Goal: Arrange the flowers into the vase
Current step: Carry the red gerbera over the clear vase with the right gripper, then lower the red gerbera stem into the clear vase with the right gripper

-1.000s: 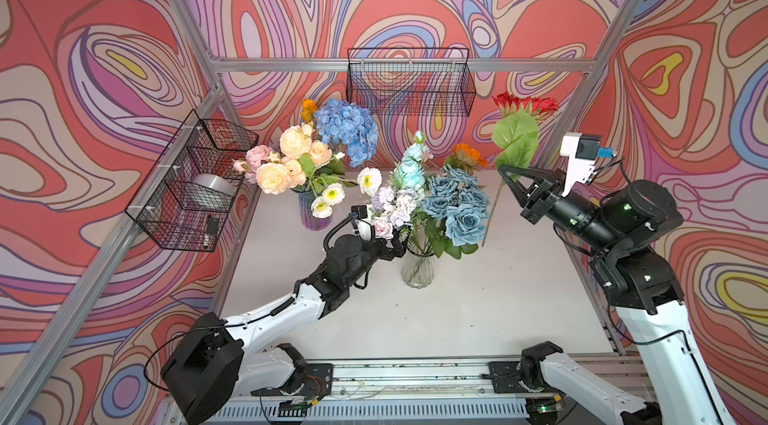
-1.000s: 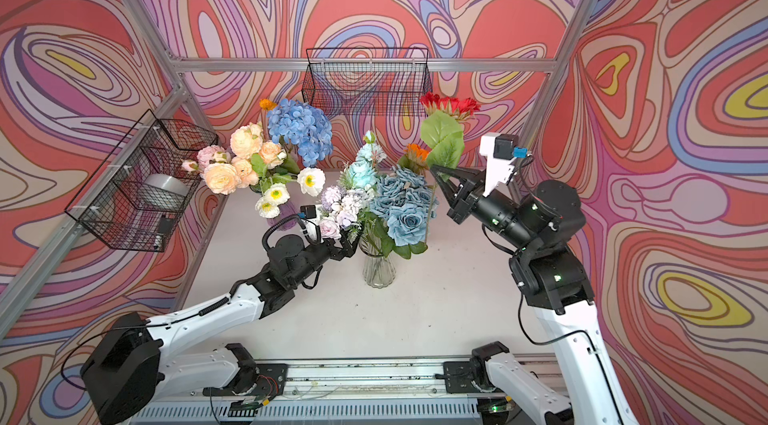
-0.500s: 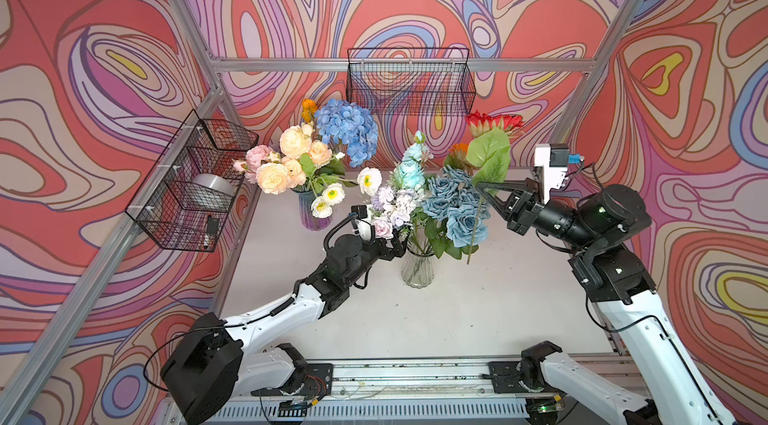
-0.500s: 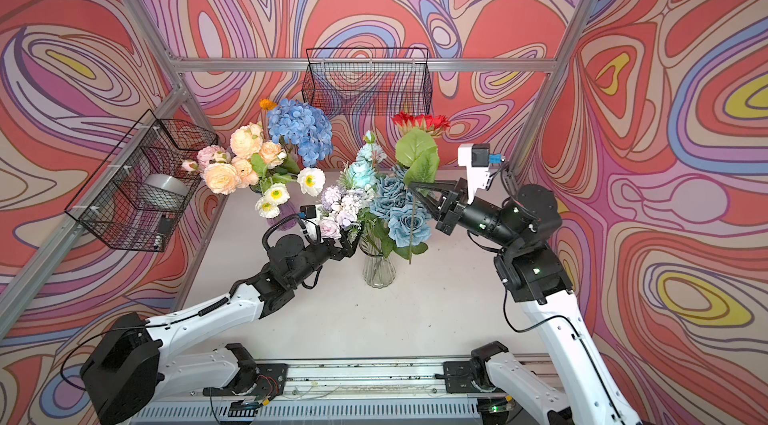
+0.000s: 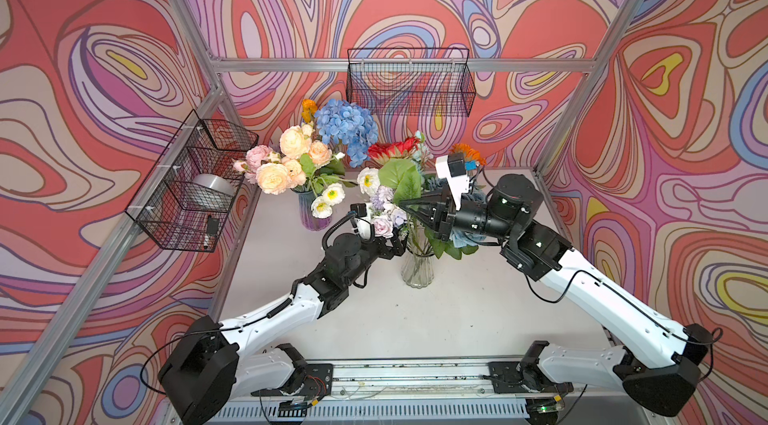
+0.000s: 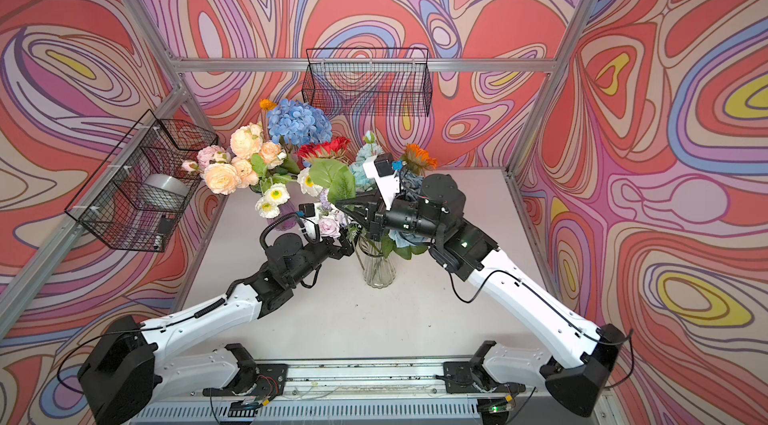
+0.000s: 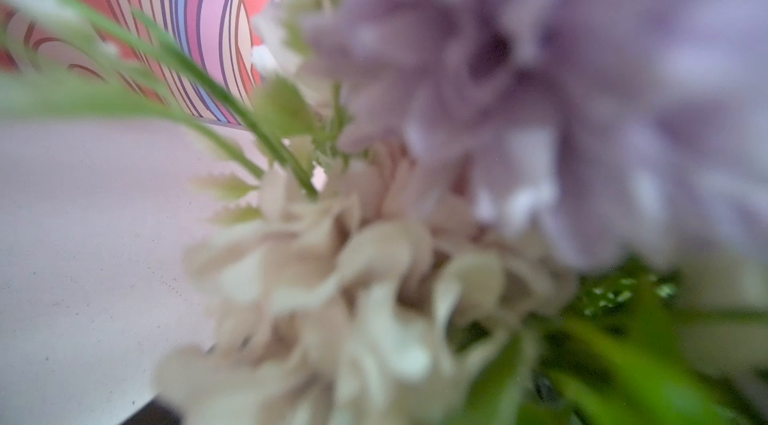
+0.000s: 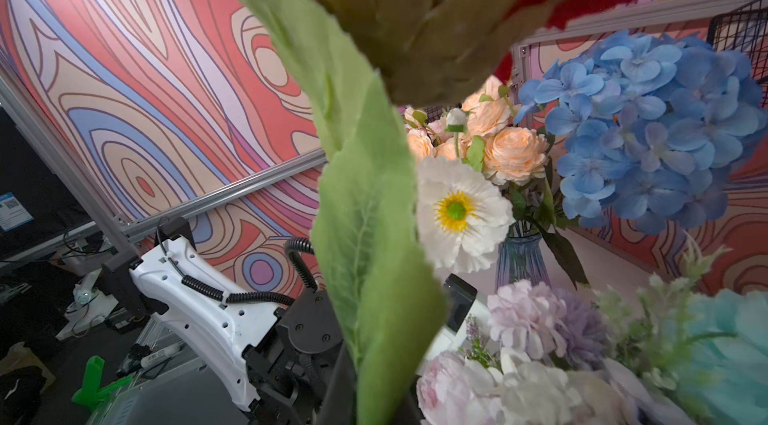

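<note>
Here, the right gripper (image 5: 402, 204), clamped on the leafy stem of the red sunflower (image 5: 392, 149), held the bloom tilted over the clear glass vase (image 5: 417, 271), midway between the side edges of the table (image 5: 415, 319), presumably for insertion. The left gripper (image 5: 395, 245) stood wide open beside the lilac bunch (image 5: 386, 211), gripping nothing, apparently guarding the vase mouth.

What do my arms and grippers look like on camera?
The left arm and right arm match: glossy white shells, black cylindrical joints, bulky black base housings. A black coiled cable runs along the left arm; a thin black cable loops beside the right. The left gripper and right gripper are black; a white camera bracket tops the right wrist.
</note>
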Controlling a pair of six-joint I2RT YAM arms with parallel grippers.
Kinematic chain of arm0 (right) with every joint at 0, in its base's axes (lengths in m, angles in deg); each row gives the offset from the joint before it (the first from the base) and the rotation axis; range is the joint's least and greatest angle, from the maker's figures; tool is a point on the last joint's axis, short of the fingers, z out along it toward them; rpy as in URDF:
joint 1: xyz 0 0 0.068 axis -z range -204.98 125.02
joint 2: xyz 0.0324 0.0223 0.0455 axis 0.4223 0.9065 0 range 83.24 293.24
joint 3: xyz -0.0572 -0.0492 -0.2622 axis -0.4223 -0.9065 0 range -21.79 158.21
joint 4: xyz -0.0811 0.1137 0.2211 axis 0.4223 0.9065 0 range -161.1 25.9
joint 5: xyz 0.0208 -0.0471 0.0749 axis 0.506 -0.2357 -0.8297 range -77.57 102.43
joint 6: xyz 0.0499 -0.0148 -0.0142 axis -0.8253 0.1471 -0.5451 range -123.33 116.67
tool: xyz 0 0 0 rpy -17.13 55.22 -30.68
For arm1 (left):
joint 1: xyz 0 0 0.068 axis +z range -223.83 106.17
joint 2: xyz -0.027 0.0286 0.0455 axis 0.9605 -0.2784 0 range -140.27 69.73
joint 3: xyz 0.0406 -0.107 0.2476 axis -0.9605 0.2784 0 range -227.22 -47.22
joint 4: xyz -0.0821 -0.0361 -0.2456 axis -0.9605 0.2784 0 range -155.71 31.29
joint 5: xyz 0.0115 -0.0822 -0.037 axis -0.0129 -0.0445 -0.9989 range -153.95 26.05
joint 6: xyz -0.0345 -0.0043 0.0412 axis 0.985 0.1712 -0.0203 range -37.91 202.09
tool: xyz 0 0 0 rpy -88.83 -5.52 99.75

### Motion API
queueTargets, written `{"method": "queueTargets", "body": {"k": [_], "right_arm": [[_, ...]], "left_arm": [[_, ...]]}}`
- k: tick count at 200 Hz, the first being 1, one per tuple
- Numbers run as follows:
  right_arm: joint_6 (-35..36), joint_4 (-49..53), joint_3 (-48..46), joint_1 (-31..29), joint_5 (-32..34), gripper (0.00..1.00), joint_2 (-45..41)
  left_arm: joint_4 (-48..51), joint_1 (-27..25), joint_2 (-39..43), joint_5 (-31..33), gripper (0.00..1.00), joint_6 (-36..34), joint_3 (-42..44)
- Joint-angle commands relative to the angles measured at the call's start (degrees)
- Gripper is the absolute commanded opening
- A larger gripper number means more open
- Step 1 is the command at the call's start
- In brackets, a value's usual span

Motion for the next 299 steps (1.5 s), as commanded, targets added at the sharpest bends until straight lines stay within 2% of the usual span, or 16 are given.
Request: {"method": "queueTargets", "body": {"k": [1,46,75,126,164,186,233,299], "right_arm": [[5.5,-4.4,0.0,-1.2,6.1,0.00,-0.3],[11.1,-10.7,-7.0,-2.2,17.4,0.00,-1.9],[13.5,-13.4,-10.6,-2.9,20.5,0.00,-3.1],[22.4,-23.4,-19.2,-6.3,22.6,0.00,-3.6],[27.7,-23.5,-20.3,-9.0,26.1,0.00,-3.7],[28.4,-23.1,-21.0,-9.5,27.5,0.00,-4.7],[24.8,-19.6,-19.2,-9.6,27.7,0.00,-7.5],[33.1,-28.9,-25.9,-9.6,29.2,0.00,-5.3]], "left_arm": [[-0.4,0.1,1.4,0.7,0.98,-0.4,-0.5],[-0.8,0.2,1.6,1.0,0.98,-0.5,0.0],[-0.8,0.1,1.6,1.3,0.98,-0.7,0.1],[-1.0,0.2,1.5,1.6,0.98,-0.1,0.7],[-0.2,0.1,2.1,1.9,0.98,-0.3,0.8],[-0.2,0.1,2.4,2.0,0.98,-0.2,0.9],[-0.5,0.1,1.8,1.8,0.98,-0.2,0.8],[-0.9,0.1,1.8,1.2,0.98,0.3,1.0]]}}
